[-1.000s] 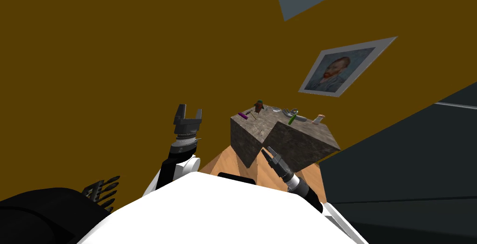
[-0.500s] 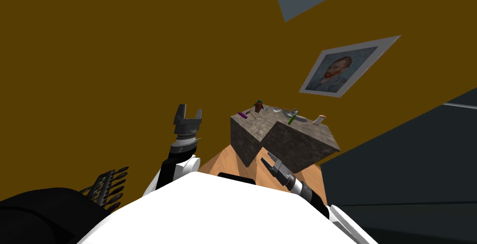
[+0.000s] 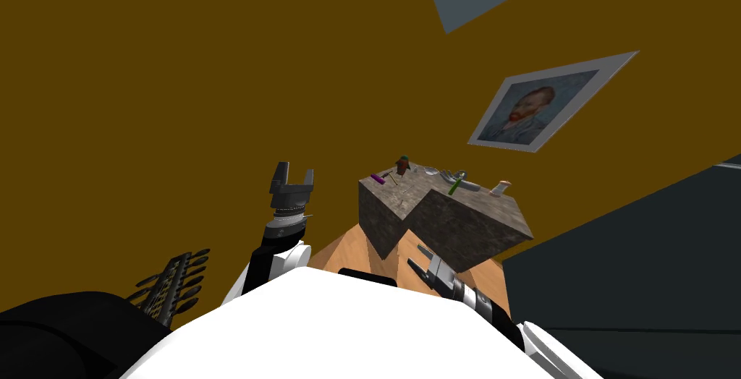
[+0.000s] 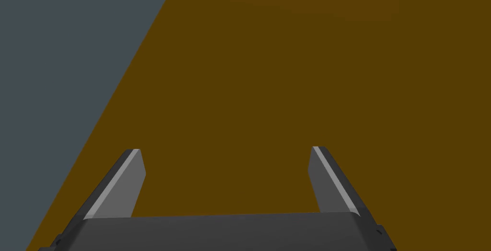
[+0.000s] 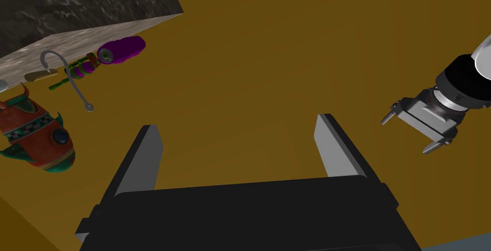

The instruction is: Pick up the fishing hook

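Stone-grey bench (image 3: 449, 215) ahead, well apart from both arms. Right jaws spread, empty, low before it; left jaws released too, raised beside. Best to reach over the bench edge, then straddle the thin shank squarely. Orange rocket toy (image 5: 33, 133) crowding close, purple roller (image 5: 121, 50) near; fishing hook (image 5: 74, 83) lying on the bench between them.

1. 1 thin grey metal fishing hook (image 5: 75, 86).
2. 1 purple cylinder (image 5: 121, 50).
3. 1 red-orange rocket-shaped toy (image 5: 36, 135) w/ green fins.
4. 1 green-and-purple beaded stick (image 5: 81, 69).
5. 1 mottled grey stone-look block (image 3: 463, 223).
6. 1 framed portrait pic (image 3: 535, 103), grey border.
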